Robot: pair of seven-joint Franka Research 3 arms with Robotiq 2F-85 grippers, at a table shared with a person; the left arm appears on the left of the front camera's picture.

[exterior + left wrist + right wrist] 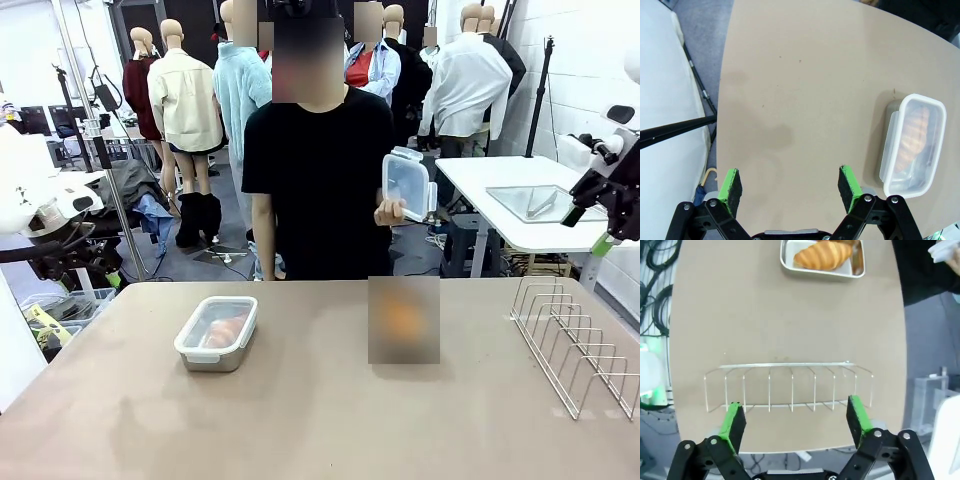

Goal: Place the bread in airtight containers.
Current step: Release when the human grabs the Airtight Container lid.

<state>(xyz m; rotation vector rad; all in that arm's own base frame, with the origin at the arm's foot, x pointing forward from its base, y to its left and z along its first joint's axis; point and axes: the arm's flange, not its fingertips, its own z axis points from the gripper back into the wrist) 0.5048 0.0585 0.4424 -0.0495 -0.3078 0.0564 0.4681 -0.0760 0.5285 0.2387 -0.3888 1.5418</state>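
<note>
A steel airtight container (215,335) with its clear lid on stands left of the table's middle, and a croissant (912,136) shows through the lid. In the left wrist view this container (914,144) lies to the right of my open, empty left gripper (790,187), which hovers above bare table. A second tin (822,262) stands uncovered with a golden croissant (822,254) in it, left of the wire rack. My right gripper (795,421) hangs open and empty above that rack. The person across the table holds a clear lid (410,183) upright in one hand.
The wire rack (580,345) stands at the table's right edge, seen in the right wrist view as a row of loops (790,385). The person stands at the far edge, near the middle. A white side table (520,205) with a glass tray is behind on the right.
</note>
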